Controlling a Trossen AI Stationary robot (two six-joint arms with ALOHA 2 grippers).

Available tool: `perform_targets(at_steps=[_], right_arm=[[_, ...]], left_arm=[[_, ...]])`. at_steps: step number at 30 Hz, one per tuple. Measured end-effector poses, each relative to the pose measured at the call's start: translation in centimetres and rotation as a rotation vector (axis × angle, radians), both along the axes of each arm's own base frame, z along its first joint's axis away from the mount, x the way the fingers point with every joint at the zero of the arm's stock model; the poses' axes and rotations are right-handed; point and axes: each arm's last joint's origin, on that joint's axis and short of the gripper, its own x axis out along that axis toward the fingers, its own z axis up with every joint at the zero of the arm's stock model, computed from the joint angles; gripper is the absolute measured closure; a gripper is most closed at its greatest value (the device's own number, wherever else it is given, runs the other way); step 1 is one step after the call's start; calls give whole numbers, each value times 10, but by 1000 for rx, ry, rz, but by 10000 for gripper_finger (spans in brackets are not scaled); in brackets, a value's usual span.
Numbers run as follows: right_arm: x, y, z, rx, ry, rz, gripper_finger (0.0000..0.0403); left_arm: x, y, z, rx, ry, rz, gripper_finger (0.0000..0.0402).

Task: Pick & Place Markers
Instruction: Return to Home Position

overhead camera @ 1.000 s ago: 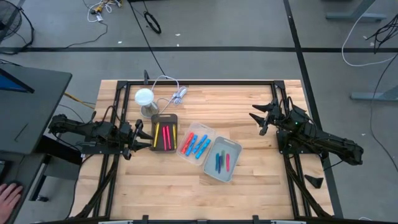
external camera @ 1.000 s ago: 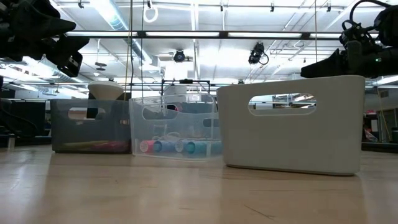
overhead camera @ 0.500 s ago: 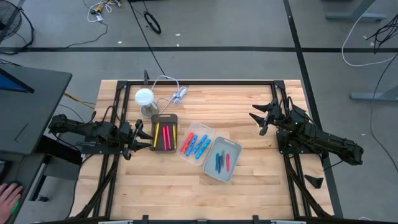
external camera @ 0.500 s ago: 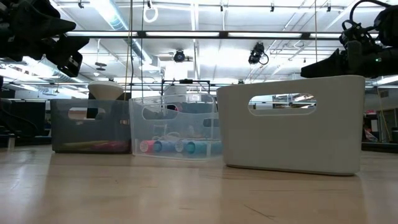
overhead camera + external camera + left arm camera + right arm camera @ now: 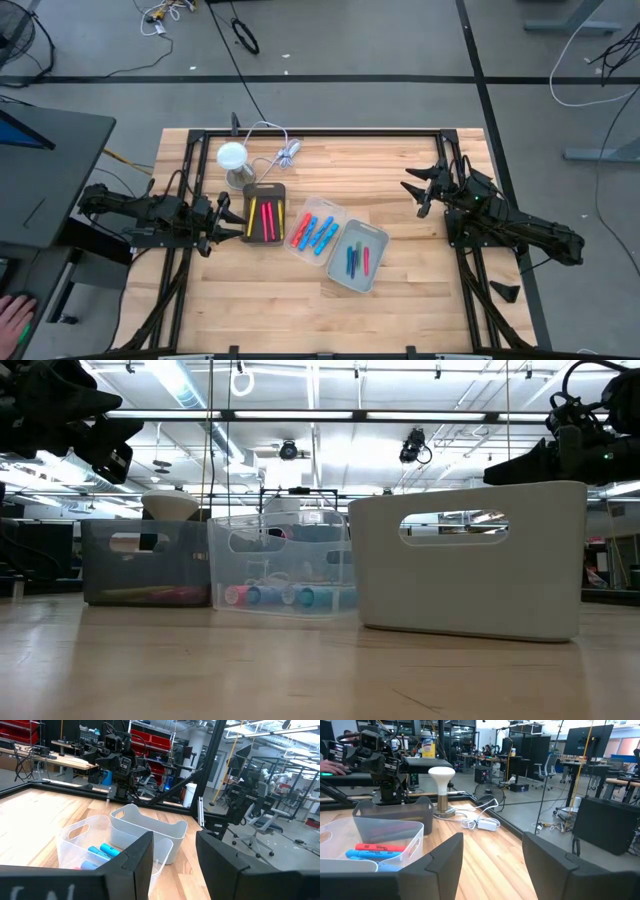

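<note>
Markers lie in three bins in a slanting row at the table's middle. A dark grey bin [image 5: 264, 212] holds yellow and pink markers [image 5: 267, 219]. A clear bin [image 5: 316, 232] holds red and blue markers [image 5: 312, 233]; its markers [image 5: 376, 847] also show in the right wrist view. A pale bin [image 5: 358, 256] holds blue, green and pink markers [image 5: 356, 260]. My left gripper [image 5: 228, 213] hovers open just left of the dark bin, pointing level. My right gripper [image 5: 418, 190] hovers open to the right of the bins, with nothing between its fingers [image 5: 445, 860].
A white round-topped lamp [image 5: 233, 158] stands behind the dark bin, its white cable bundle [image 5: 285, 152] beside it. A black frame [image 5: 320, 131] rims the table. A person's hand [image 5: 12, 318] rests off the table at the near left. Bare wood lies in front of the bins.
</note>
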Motion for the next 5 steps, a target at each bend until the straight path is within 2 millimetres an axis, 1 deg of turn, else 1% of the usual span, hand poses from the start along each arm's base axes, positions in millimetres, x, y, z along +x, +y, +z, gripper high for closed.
perform_targets(at_steps=[5], right_arm=[[0, 0, 0, 0, 0, 0, 195]], left_arm=[[0, 0, 0, 0, 0, 0, 248]])
